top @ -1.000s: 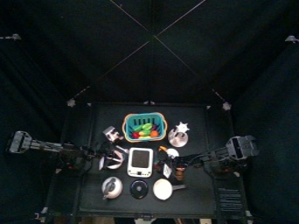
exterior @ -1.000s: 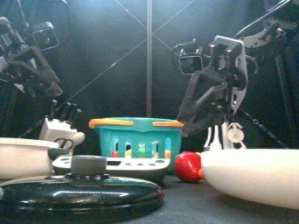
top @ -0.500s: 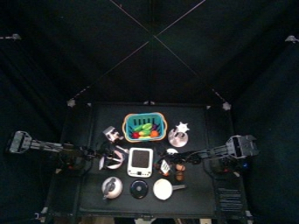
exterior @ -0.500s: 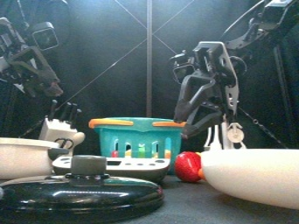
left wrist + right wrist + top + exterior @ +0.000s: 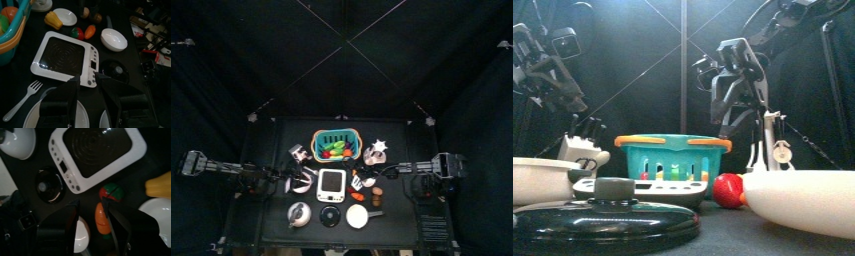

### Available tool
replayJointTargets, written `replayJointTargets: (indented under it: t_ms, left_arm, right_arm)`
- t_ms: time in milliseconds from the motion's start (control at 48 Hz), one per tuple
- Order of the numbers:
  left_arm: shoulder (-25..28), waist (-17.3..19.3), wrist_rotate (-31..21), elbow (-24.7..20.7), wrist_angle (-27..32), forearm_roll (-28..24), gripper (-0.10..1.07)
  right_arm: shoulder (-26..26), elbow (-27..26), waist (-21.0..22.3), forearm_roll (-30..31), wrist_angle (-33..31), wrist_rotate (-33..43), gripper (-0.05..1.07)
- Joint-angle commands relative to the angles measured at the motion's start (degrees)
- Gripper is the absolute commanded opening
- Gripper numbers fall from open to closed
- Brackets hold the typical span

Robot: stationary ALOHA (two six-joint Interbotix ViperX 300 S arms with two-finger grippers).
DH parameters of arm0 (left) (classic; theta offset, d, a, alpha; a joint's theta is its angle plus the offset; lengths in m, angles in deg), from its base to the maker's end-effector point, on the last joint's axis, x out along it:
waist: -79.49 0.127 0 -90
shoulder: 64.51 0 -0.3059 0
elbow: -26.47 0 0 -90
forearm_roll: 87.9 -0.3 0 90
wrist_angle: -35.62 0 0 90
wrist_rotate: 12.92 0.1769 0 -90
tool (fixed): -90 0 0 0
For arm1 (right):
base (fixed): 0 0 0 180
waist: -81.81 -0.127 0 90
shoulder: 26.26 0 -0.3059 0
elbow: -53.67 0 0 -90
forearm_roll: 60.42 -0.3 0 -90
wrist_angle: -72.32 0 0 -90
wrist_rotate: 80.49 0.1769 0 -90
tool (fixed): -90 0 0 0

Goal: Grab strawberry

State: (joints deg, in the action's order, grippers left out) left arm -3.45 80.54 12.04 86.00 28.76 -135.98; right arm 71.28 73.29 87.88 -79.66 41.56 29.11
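Note:
The strawberry (image 5: pixel 112 192) is red with a green cap and lies beside an orange carrot (image 5: pixel 100 219), next to the white induction cooktop. My right gripper (image 5: pixel 95 210) hovers open above them. The carrot shows between its jaws and the strawberry just beyond the fingertips. In the front view the strawberry (image 5: pixel 728 189) sits low on the table, with the right gripper (image 5: pixel 731 125) hanging well above it. It also shows in the left wrist view as the strawberry (image 5: pixel 90 33). My left gripper (image 5: pixel 85 80) is open over a white plate (image 5: pixel 30 117) with a fork.
A teal basket (image 5: pixel 334 145) of play food stands at the back. Around the cooktop (image 5: pixel 331 183) lie a white bowl (image 5: pixel 113 39), a yellow pepper (image 5: pixel 55 19), a black pot lid (image 5: pixel 607 215) and a large white dish (image 5: pixel 800 200).
My right arm has risen a little and turned, with its open gripper over the strawberry and carrot. The left arm has stayed put.

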Motion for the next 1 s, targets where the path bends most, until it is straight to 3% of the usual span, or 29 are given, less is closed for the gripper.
replayJointTargets:
  t_ms: [0, 146, 500, 750, 979]
  left_arm:
    - [-0.18, 0.44, 0.09, -1.49, -0.18, 0.09, 0.73]
    - [-0.88, 0.44, 0.09, -1.58, -0.18, 0.09, 0.73]
    - [-2.02, 1.14, 0.09, -1.32, -0.18, 0.09, 0.73]
    - [-2.02, 2.29, 0.18, -0.88, -0.18, -0.09, 0.73]
    - [-2.02, 2.72, 0.18, -0.26, -0.18, -0.09, 0.73]
  right_arm:
    - [-1.85, -3.34, 0.26, 8.44, -3.96, 7.73, 0.78]
    - [-1.67, -2.55, -3.16, 18.02, -3.69, 20.48, 0.78]
    - [3.08, 1.49, -10.2, 30.94, 2.9, 46.41, 0.78]
    - [5.71, -0.26, -11.6, 39.9, 0.53, 57.22, 0.79]
    - [6.77, -1.05, -12.3, 41.66, -0.18, 60.82, 0.85]
